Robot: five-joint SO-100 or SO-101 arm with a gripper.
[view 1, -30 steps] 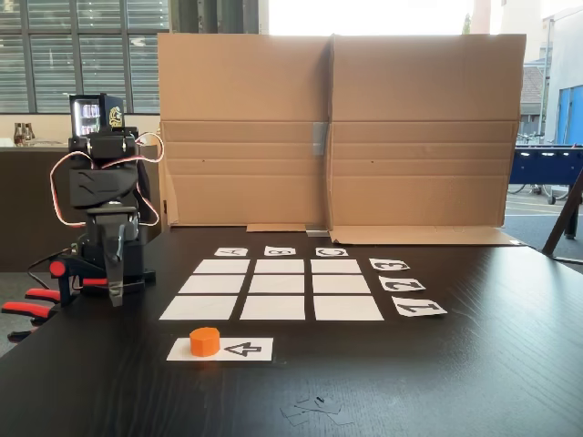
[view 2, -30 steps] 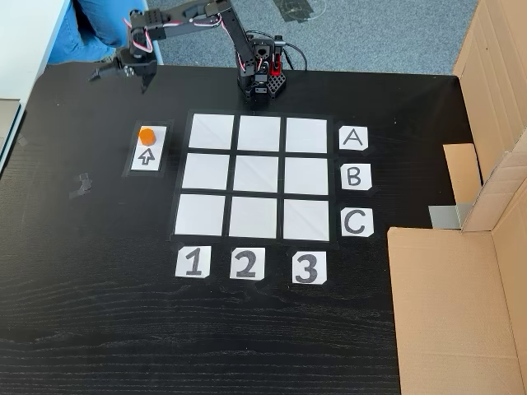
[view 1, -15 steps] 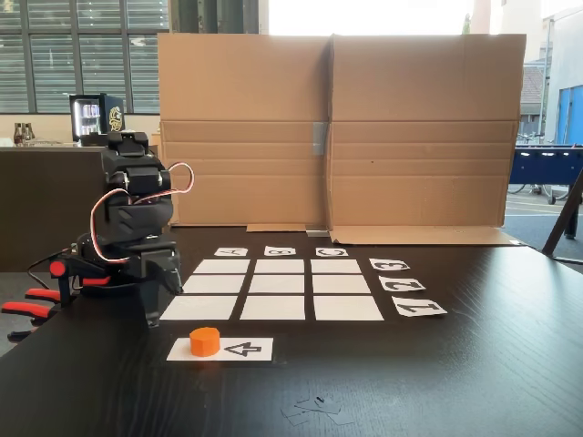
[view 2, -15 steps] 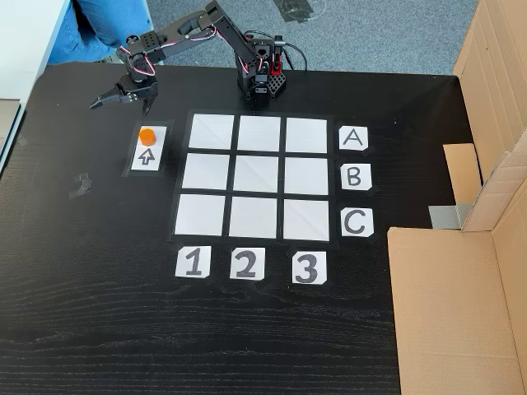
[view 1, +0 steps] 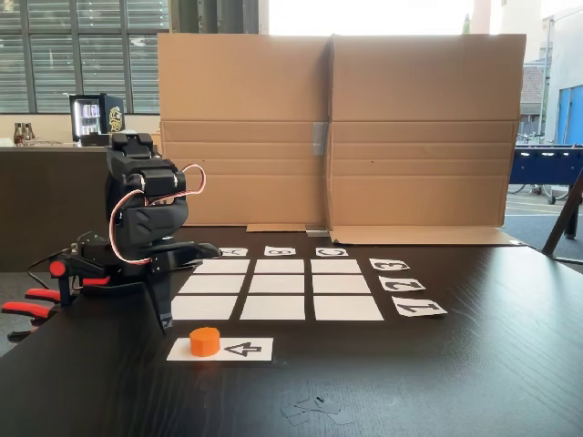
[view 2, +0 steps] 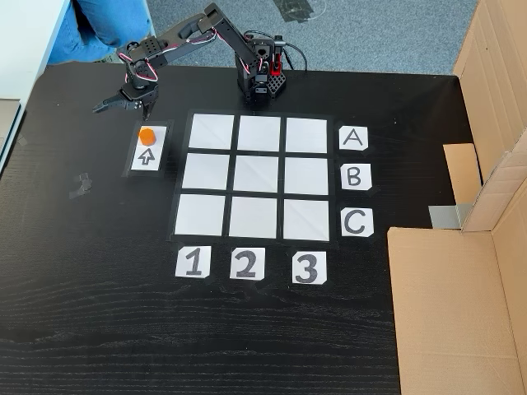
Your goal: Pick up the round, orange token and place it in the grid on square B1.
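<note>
We see a black bench with a small black robot arm on it. In the view from above, the arm reaches out to the left from its base at the top of the bench. Its tool hangs just above the bench with its two fingers spread wide apart, and it holds nothing. In the view from the side, the tool points down and one finger sticks out toward the white squares.

The orange token sits on a white paper strip with a black arrow on it. From above, the token is just below the tool, near it but not touching. From the side, the token sits at the left end of the strip, just in front of the tool.

The grid of nine white squares lies to the right of the strip in the view from above. Letters A, B and C stand on its right and numbers 1, 2 and 3 below it. Square B1 is the middle square in the left column, and nothing sits on it.

Big brown cardboard walls stand at the back of the bench in the side view.
</note>
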